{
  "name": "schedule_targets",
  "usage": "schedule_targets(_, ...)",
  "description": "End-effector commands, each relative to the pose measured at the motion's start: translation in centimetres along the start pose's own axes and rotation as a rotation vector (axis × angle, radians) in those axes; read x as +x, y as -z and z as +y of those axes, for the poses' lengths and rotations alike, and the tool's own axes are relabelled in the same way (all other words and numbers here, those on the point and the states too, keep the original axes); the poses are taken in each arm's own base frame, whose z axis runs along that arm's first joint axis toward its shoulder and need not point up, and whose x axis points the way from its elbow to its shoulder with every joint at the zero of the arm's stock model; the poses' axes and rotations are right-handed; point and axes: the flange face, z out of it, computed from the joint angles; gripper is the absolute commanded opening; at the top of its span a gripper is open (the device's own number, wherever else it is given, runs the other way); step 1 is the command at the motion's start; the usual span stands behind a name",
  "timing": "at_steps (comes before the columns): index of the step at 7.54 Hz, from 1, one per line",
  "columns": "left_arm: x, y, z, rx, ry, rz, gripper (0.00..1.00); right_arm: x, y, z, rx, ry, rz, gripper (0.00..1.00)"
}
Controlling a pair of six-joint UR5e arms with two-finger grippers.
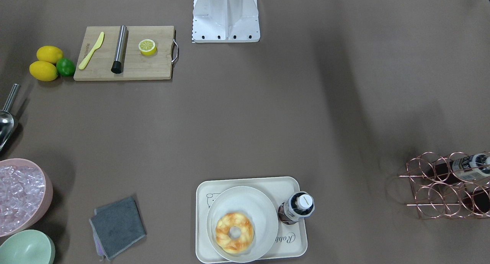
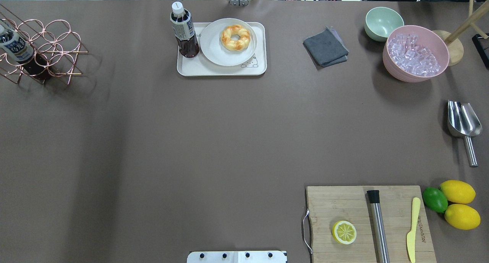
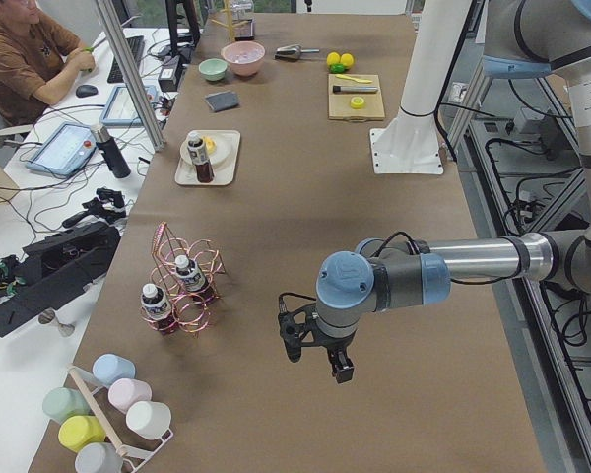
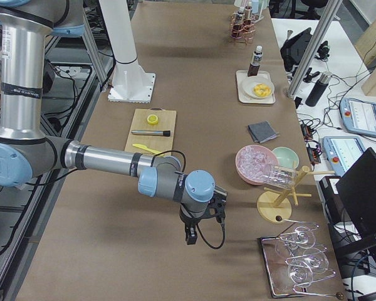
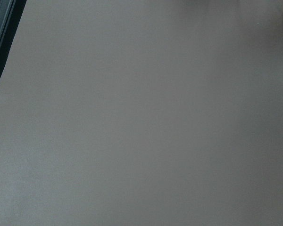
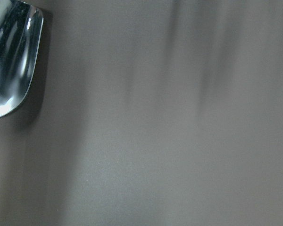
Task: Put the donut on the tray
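Observation:
The golden-orange twisted donut (image 1: 234,232) lies on a white plate (image 1: 249,202), and the plate rests on the cream tray (image 1: 201,218) with the animal drawing. The overhead view shows the same donut (image 2: 235,37) and tray (image 2: 221,70) at the far middle of the table. A dark drink bottle (image 1: 296,208) stands on the tray beside the plate. My left gripper (image 3: 315,350) hangs over bare table in the exterior left view, far from the tray. My right gripper (image 4: 197,232) shows only in the exterior right view. Both look open.
A wooden cutting board (image 2: 344,202) carries a lemon half (image 2: 344,232), a metal rod (image 2: 378,225) and a yellow knife (image 2: 412,228). Lemons and a lime (image 2: 454,204), a steel scoop (image 2: 463,123), a pink ice bowl (image 2: 416,58), a green bowl (image 2: 383,23), a grey cloth (image 2: 325,47) and a copper bottle rack (image 2: 38,51) stand around.

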Motion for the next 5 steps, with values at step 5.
schedule_targets(5, 0.13, 0.12, 0.00, 0.002, -0.002, 0.002, 0.98, -0.09, 0.47, -0.57, 0.007, 0.004, 0.007, 1.00)
